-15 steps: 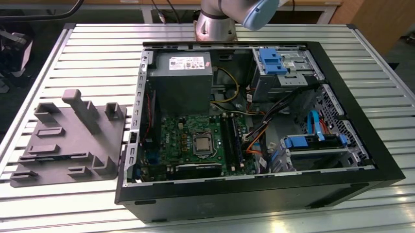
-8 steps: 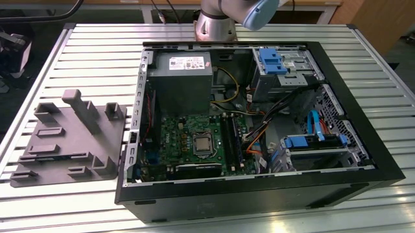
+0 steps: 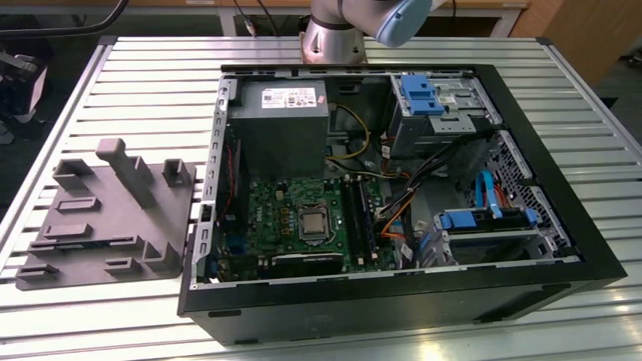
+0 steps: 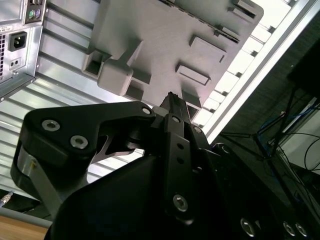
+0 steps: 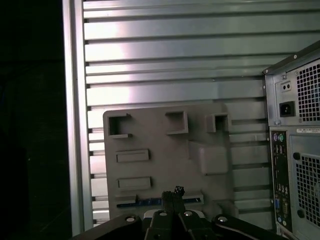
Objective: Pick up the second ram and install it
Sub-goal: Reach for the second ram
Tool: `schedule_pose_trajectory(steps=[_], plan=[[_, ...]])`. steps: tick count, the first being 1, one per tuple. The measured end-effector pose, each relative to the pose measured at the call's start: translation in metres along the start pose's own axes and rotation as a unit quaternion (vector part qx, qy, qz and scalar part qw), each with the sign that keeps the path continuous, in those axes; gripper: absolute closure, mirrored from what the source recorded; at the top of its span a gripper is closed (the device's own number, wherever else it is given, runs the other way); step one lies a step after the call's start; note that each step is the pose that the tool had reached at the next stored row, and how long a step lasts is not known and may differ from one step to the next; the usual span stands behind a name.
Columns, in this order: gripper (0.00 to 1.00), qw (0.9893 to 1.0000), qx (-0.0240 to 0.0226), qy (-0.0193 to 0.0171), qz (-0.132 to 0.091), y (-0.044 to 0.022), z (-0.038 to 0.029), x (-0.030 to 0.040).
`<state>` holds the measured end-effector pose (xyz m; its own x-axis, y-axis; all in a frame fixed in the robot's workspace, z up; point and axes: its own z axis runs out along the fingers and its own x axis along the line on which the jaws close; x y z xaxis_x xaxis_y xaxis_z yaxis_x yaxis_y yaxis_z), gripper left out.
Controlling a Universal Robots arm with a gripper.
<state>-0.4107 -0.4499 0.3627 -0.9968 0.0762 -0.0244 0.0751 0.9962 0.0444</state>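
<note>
The second ram (image 5: 150, 202) shows as a thin dark strip lying edge-up in a long slot of the grey holder tray (image 5: 165, 150). The same tray (image 3: 101, 218) lies on the slatted table at the exterior view's left, beside the open computer case (image 3: 392, 301). In both wrist views my gripper (image 5: 173, 193) hangs well above the tray, showing near the ram's slot only in the first. Its fingertips (image 4: 172, 100) are pressed together with nothing between them. The green motherboard (image 3: 291, 214) lies inside the case, with long black memory slots (image 3: 357, 214) beside the processor.
A grey power supply (image 3: 279, 128), blue drive brackets (image 3: 422, 94) and loose orange and yellow cables (image 3: 396, 218) crowd the case. The case's rear panel (image 5: 295, 150) stands close to the tray. The arm's base (image 3: 336, 37) is behind the case. The table's edge (image 5: 75, 125) runs past the tray.
</note>
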Motion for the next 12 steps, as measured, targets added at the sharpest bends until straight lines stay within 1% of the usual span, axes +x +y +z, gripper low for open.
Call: schedule_pose_trajectory(steps=[12], plan=[[0.89, 1.0, 0.0, 0.0, 0.0, -0.0033, 0.0026, 0.0045]])
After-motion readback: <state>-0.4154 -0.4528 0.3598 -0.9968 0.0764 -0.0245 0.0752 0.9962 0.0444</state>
